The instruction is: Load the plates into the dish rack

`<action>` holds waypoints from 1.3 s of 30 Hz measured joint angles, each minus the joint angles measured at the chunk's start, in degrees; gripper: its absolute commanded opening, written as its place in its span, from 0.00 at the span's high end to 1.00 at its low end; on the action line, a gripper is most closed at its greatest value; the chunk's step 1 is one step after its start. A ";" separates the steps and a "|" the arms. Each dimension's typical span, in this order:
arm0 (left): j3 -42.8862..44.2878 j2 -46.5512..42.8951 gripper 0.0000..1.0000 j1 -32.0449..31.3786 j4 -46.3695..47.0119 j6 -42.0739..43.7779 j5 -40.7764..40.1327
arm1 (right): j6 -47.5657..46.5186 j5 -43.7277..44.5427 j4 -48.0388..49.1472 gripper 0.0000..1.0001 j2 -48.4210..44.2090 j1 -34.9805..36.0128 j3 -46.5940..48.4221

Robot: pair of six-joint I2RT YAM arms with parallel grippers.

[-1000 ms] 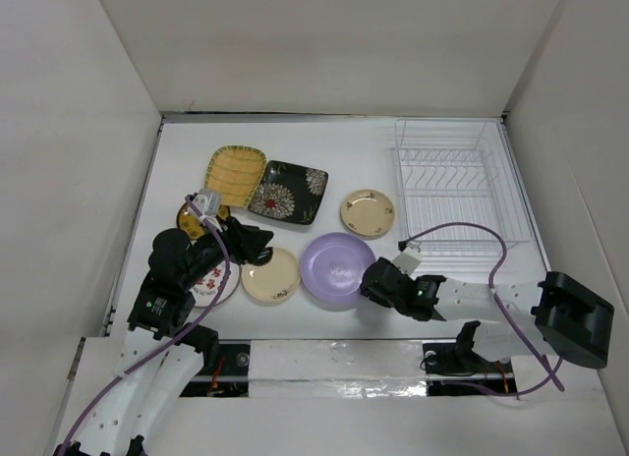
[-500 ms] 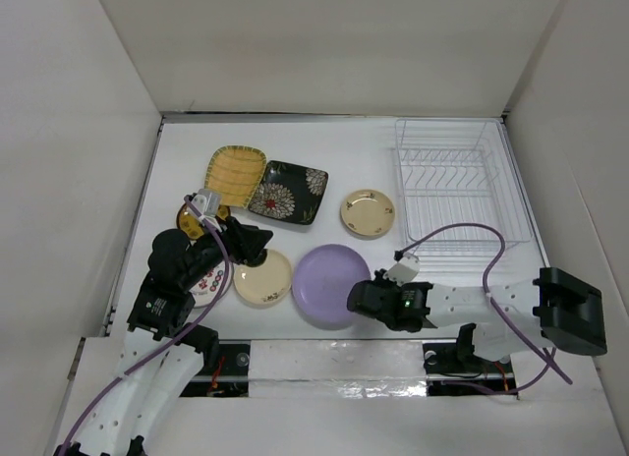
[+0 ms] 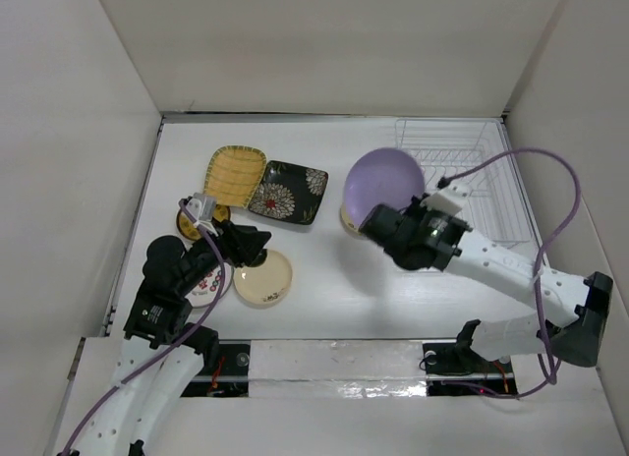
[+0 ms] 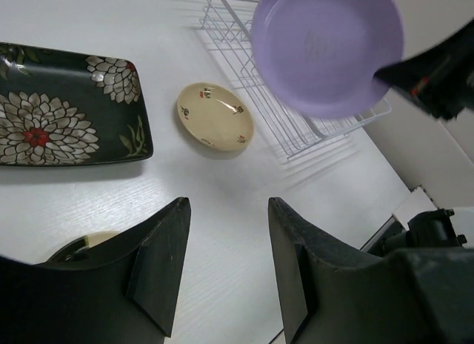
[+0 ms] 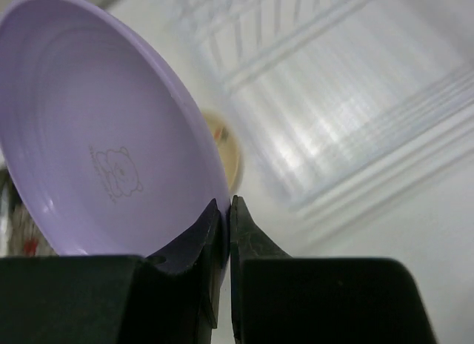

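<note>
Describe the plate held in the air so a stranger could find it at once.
Start at the white wire dish rack on the far right. Just left of it, the right claw pinches a round lavender plate by its rim. It alone is purple and held aloft.

Right end effector (image 5: 224,210) pinched closed, arm high; left end effector (image 4: 227,225) spread, also high.

The white table (image 3: 324,313) carries a wire rack (image 3: 484,171) in its far right corner. A yellow plate (image 3: 234,173) and a black plate (image 3: 288,191) lie side by side toward the far left. A cream plate (image 3: 263,278) lies by the near edge.
</note>
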 measured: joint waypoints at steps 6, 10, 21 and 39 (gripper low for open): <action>-0.02 -3.13 0.57 -2.29 -0.07 -0.02 -1.09 | -36.35 2.67 18.75 1.00 -2.89 -24.96 3.56; -0.02 -6.03 0.57 -4.17 -0.09 -0.04 -2.03 | -56.17 0.09 34.05 1.00 -3.80 -38.64 3.56; -0.02 -10.99 0.54 -8.37 -0.28 -0.31 -5.16 | -101.31 2.67 73.20 1.00 10.03 -54.47 4.35; -0.44 -11.98 0.55 -10.54 -0.55 -0.46 -6.08 | -130.42 -0.87 97.88 1.00 17.40 -56.61 -0.42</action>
